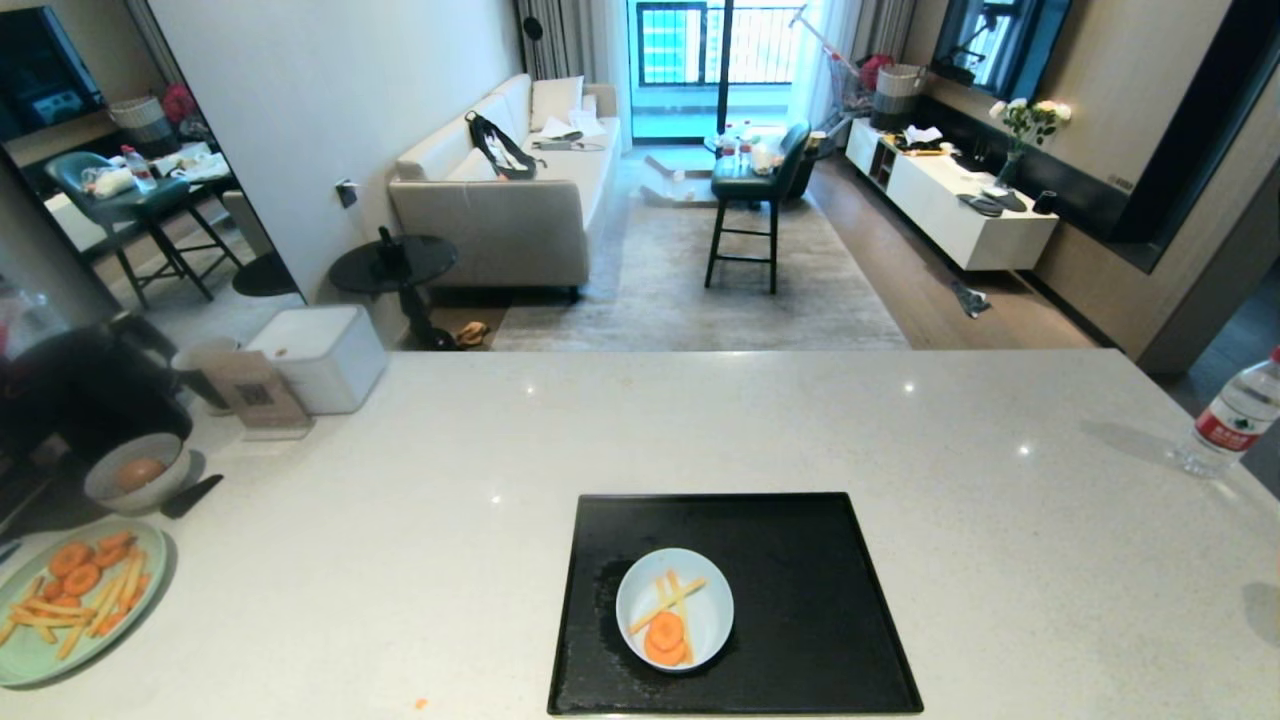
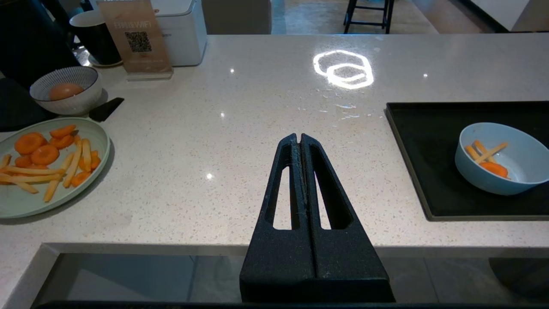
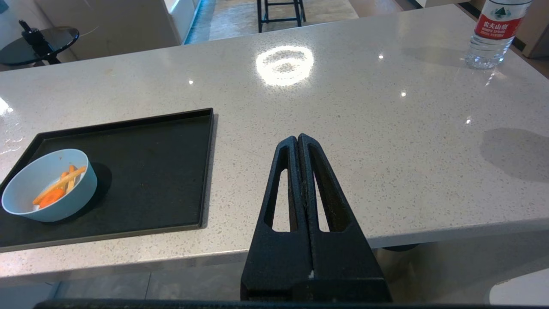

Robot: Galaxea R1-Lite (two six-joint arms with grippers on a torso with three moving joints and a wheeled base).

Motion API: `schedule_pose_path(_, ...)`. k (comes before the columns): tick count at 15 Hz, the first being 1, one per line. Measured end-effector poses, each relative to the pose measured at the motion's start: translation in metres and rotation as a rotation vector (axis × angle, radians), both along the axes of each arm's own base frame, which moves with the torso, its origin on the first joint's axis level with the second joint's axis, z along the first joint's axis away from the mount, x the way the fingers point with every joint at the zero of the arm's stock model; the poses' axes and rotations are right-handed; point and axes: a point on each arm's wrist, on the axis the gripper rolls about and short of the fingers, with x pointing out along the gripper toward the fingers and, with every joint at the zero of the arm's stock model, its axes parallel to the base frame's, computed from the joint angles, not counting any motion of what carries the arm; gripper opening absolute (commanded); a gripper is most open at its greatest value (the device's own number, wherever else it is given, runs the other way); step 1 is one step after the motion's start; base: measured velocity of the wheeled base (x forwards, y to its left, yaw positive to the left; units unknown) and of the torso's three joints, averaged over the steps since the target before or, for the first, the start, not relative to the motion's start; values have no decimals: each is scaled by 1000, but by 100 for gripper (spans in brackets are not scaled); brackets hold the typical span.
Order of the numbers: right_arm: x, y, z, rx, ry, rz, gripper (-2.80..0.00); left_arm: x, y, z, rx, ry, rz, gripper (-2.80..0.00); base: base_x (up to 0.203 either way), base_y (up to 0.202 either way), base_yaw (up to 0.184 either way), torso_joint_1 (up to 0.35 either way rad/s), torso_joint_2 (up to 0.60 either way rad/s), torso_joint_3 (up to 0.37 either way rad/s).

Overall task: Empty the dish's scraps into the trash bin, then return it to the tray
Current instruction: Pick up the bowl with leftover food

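A pale speckled counter [image 1: 640, 440] fills the near part of the scene, with a living room beyond its far edge. On its near middle lies the black tray [image 1: 800, 560], long sides running left to right. The dish [image 1: 674, 609] stands upright on the tray, in its near left part, well inside the rim. In the dish lie the scraps [image 1: 667, 620]: orange carrot rounds on the near side and a few thin pale sticks crossing just beyond them. No trash bin shows in any view.

At the counter's near left edge sits a green plate [image 1: 60, 640] heaped with similar pieces, and just beyond it a grey bowl [image 1: 137, 472] holding something brownish. A white box [image 1: 320, 357] and a small sign [image 1: 255, 392] stand at the far left. A water bottle [image 1: 1228, 417] stands at the far right edge.

The left gripper [image 2: 300, 139] hangs at the counter's near edge, left of the tray, fingers pressed together and holding nothing. The right gripper [image 3: 297, 139] hangs likewise to the tray's right, fingers closed and empty.
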Motion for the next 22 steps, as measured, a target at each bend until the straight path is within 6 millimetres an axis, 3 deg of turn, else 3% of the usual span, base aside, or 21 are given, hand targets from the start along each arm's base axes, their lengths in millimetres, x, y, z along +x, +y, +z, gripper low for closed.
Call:
schedule_pose_path(18, 0, 0, 0, 0, 0, 0, -280, 0, 0, 0, -2, 9, 0, -280, 0, 0, 0, 0, 0, 0)
schedule_pose_path(22, 0, 0, 0, 0, 0, 0, -280, -6, 0, 14, 4, 133, -14, -280, 0, 0, 0, 0, 0, 0)
